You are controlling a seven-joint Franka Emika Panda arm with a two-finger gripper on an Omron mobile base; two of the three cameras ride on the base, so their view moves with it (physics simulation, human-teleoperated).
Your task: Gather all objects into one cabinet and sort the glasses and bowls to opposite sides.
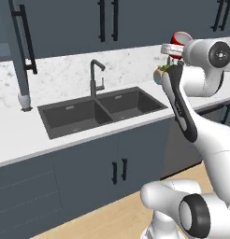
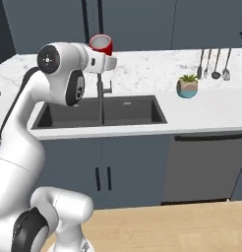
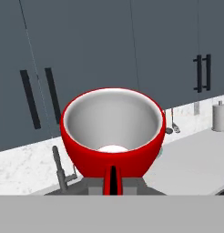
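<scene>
High in front of the double sink point(image 1: 100, 112), the pincer point(image 3: 113, 182) is clenched on the handle of a red mug point(image 3: 112, 132), mouth facing the hand camera, held in the air before the dark slate-blue wall cabinets point(image 3: 109, 45), clear of the white table point(image 2: 211, 108).

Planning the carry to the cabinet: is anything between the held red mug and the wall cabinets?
Nothing visible blocks it. The red mug, held in the gripper, hangs in front of the sink; in the hand view the doors ahead look closed.
</scene>
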